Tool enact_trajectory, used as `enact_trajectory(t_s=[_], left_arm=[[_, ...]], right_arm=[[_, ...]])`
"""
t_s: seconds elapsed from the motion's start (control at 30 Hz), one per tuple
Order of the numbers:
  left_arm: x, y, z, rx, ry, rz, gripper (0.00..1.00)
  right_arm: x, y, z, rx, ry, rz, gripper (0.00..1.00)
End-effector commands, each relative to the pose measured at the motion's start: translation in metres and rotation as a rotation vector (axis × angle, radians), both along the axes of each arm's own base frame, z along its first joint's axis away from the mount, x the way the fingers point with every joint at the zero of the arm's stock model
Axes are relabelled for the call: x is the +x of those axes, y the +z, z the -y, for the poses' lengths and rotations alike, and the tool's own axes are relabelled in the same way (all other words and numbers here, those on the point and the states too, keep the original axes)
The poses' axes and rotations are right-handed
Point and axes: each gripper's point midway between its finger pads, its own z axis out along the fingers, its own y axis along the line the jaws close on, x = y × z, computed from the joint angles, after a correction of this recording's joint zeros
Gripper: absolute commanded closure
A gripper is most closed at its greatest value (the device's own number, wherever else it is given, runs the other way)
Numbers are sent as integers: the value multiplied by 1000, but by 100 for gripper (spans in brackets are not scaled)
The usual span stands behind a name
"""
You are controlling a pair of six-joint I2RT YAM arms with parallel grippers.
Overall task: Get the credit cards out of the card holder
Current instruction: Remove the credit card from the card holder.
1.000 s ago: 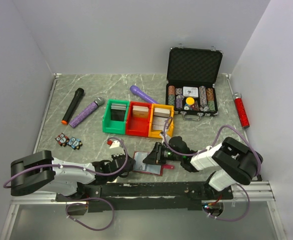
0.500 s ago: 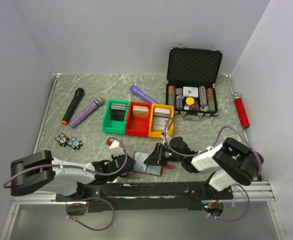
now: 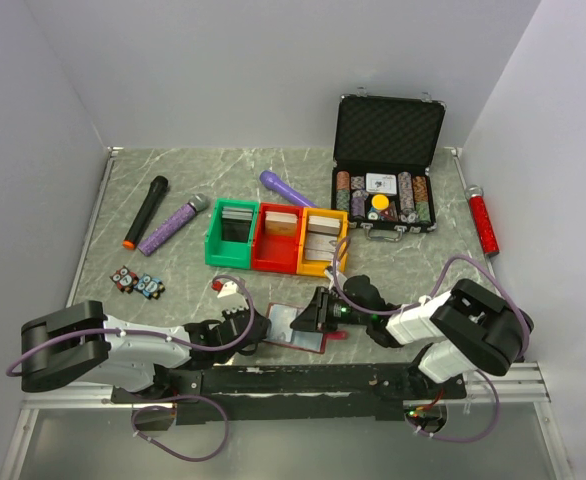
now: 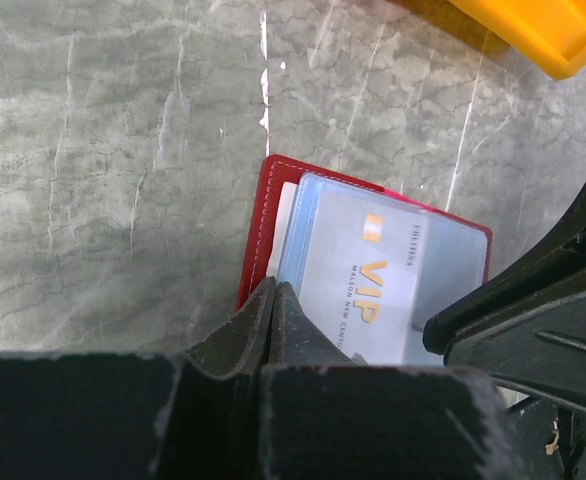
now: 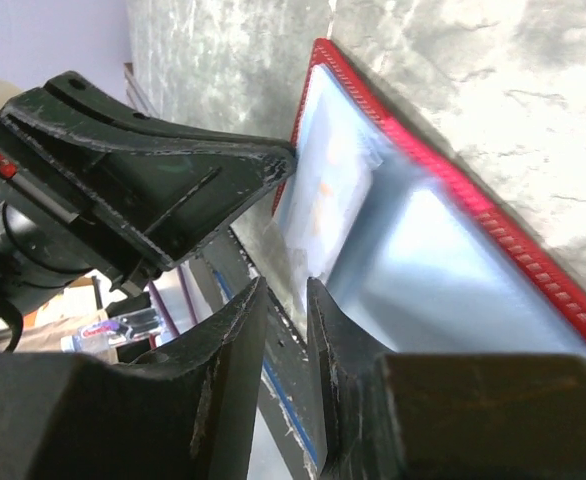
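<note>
Beside my left claw point(image 4: 273, 300), pinching the flat dark-red folding card holder point(image 4: 258, 225), right claw point(image 5: 285, 310) is part open at its pale-blue sleeve point(image 5: 333, 190); extraction step, I judge. Next: draw the card clear.

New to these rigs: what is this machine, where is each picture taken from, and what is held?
Two robot arms are bolted at the near edge of a grey marbled table. The wide picture looks down from above; the other two come from wrist cameras. The left gripper is shut on the edge of a dark-red folding card holder whose pale sleeve shows a VIP card. The right gripper straddles a sleeve edge; its grip is unclear. Behind stand green, red and yellow plastic bins and an open black poker-chip case.
</note>
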Motion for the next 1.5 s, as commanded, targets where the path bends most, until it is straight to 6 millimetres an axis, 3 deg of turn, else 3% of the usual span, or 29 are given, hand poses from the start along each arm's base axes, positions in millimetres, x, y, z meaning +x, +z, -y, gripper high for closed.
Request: enact_trajectory(t_s=[0.0,0.53,1.47], left_arm=[[-14,-36,-32,176,-20,-74,99],[-8,-14,-24,124,-34,-14,99],[-15,-17,-6,114,-103,-22,99]], right_arm=[[3,18,-8,67,33,60,68],[4,6,-10,26,56,27,58],[10,6,-22,68,64,12,58]])
